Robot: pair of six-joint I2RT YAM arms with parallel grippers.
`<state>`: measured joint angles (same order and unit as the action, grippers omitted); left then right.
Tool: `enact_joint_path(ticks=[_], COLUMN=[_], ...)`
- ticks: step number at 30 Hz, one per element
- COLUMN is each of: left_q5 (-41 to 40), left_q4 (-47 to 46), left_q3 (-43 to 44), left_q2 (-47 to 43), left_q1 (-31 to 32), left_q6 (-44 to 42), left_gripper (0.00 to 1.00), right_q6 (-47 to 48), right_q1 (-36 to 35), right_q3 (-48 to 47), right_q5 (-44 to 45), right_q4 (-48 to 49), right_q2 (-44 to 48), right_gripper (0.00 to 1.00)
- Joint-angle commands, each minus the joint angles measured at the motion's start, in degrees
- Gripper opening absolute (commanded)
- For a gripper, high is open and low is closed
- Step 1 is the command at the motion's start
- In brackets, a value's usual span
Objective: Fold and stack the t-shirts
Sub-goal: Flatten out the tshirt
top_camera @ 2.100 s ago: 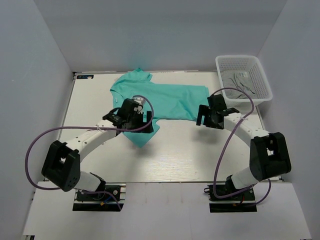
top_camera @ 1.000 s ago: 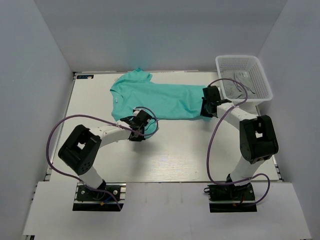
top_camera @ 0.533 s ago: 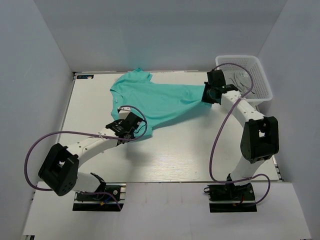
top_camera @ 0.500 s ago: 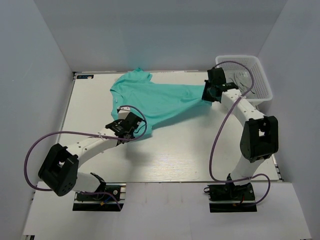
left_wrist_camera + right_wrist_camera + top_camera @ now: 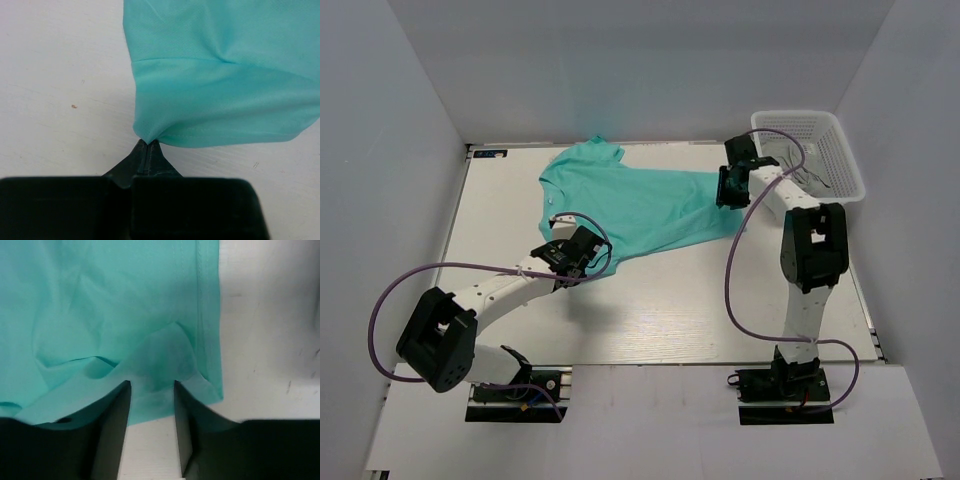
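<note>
shirt (image 5: 640, 200) spread on far desk (image 5: 670, 310) | left claw (image 5: 148, 145) clenched on near corner, a thin pinch | right claw (image 5: 150, 390) released, astride hem fold | risk: pinch slips under tension; right may catch one layer only

Top external: high, behind the arm bases, facing down over the whole table (image 5: 670, 310), t-shirt (image 5: 640, 200) at far centre.
Left wrist: very near, low, facing along the left gripper (image 5: 148, 145) at the t-shirt's near-left corner.
Right wrist: near, facing down past the right gripper (image 5: 151, 385) at the t-shirt's right hem.
Shared by all views: the t-shirt.
</note>
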<state>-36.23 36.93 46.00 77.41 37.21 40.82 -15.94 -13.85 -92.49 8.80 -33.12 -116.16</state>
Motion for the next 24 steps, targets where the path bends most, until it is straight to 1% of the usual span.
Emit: enact_joint_path(ticks=[1, 2, 3, 7, 10, 13, 17, 20, 24], left_q5=[-1.7, -1.1, -1.1, -0.6, -0.6, -0.6, -0.6, -0.6, -0.6], left_q4=[0.3, 0.3, 0.3, -0.2, -0.2, -0.2, 0.3, 0.3, 0.9], left_q3=[0.2, 0.2, 0.2, 0.2, 0.2, 0.2, 0.2, 0.2, 0.2], left_q2=[-1.8, -1.8, -1.8, -1.2, -0.1, 0.5, 0.6, 0.6, 1.1], left_q1=[-0.3, -0.3, -0.3, -0.3, -0.3, -0.3, -0.3, -0.3, -0.3], left_q6=[0.8, 0.2, 0.2, 0.2, 0.2, 0.2, 0.2, 0.7, 1.3], left_gripper=[0.0, 0.0, 0.0, 0.0, 0.0, 0.0, 0.0, 0.0, 0.0], right_q6=[1.8, 1.7, 1.5, 0.0, -0.1, -1.9, -4.6, -7.9, -11.5], right_q1=[0.4, 0.4, 0.5, 0.7, 1.5, 2.6, 3.6, 3.9, 4.1], right_q3=[0.8, 5.3, 6.5, 13.5, 15.8, 15.0, 13.0, 10.2, 7.3], right_q5=[-1.1, -1.2, -0.5, 1.6, 2.0, 1.3, -4.3, -6.2, -6.2], right_q4=[2.4, 3.8, 4.6, 5.1, 5.7, 5.6, 7.5, 9.0, 8.3], right_q2=[7.3, 8.7, 10.9, 15.4, 15.5, 13.6, 11.2, 8.8, 4.1], right_gripper=[0.49, 0.56, 0.6, 0.61, 0.66, 0.66, 0.64, 0.63, 0.61])
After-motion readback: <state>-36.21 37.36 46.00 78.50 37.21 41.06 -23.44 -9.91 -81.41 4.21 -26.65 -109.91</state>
